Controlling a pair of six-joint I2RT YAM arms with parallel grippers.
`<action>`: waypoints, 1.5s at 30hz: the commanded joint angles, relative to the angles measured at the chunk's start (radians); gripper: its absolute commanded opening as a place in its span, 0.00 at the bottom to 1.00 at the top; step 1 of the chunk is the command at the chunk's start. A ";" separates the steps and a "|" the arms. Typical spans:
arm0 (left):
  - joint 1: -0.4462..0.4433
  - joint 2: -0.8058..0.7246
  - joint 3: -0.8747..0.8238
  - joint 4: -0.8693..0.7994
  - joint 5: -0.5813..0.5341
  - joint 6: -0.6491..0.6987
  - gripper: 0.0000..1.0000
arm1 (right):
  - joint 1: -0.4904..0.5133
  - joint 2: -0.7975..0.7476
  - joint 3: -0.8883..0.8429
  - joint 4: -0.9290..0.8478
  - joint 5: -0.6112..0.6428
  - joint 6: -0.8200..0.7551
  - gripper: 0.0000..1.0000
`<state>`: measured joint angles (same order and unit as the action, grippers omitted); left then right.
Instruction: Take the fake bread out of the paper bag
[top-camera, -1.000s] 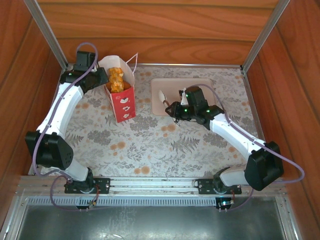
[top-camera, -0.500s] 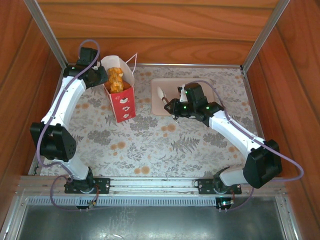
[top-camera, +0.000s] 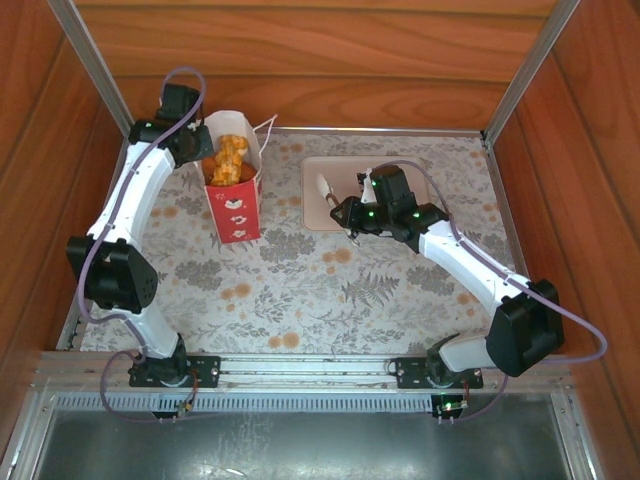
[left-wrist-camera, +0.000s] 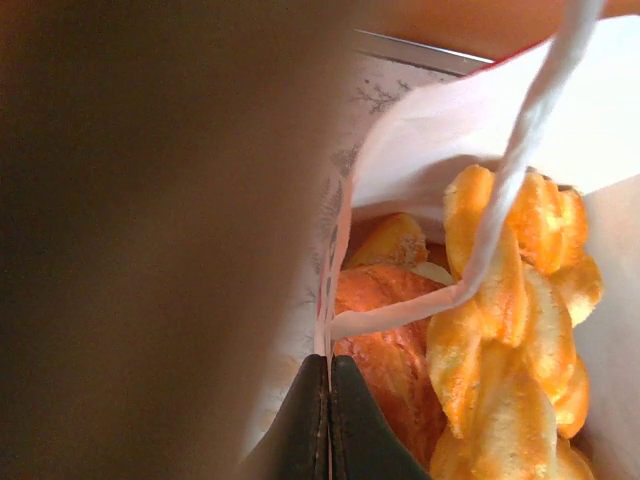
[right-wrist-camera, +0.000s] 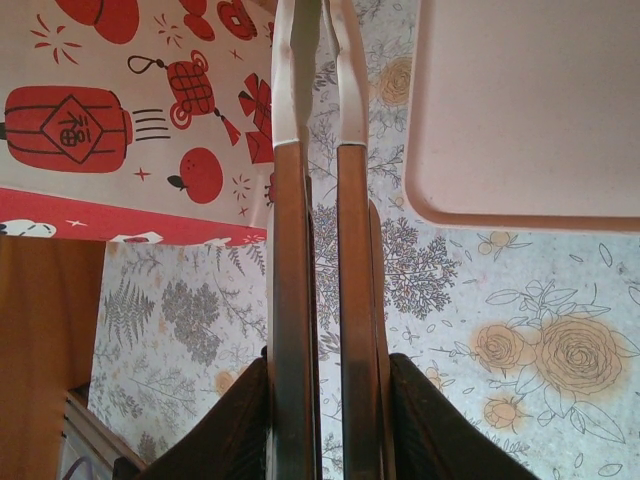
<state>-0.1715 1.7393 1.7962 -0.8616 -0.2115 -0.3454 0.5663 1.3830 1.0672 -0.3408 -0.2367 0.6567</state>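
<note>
Overhead, a floral-patterned table (top-camera: 300, 290) sits boxed in by wooden walls (top-camera: 330, 60). In the upper left of the frame a tall white paper bag (top-camera: 238, 205) with a red lower band stands upright, close to the table's left and far edges. Its mouth is open and packed to the rim with orange-gold fake bread (top-camera: 228, 158). The left gripper (top-camera: 203, 160) is at the bag's left rim. In the left wrist view its jaws are clenched on the paper edge, knobbly pastries lie just beside them, and a white cord handle (left-wrist-camera: 515, 190) crosses in front. To the right of the bag, apart from it, a flat pale pink tray (top-camera: 340, 170) lies near the far edge. The right gripper (top-camera: 345, 212) is grasping a pair of tongs (top-camera: 323, 190), whose pale tips reach over the tray's left part. In the right wrist view the two arms of the tongs are close together. A wide stretch of bare table spans the middle and lower frame, between the bag, the tray and the arm bases.
</note>
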 joint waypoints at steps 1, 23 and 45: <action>0.001 0.018 0.080 -0.003 -0.073 0.091 0.00 | -0.012 -0.003 -0.001 0.010 -0.004 -0.005 0.31; -0.206 0.177 0.209 0.275 -0.242 0.732 0.00 | -0.055 -0.051 -0.040 -0.005 0.005 0.011 0.31; -0.305 0.000 -0.126 0.572 -0.248 0.809 0.00 | -0.057 -0.149 0.093 -0.061 -0.175 0.080 0.35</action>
<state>-0.4557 1.7935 1.6657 -0.3794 -0.4347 0.4419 0.5152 1.2114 1.1213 -0.4782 -0.2821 0.7017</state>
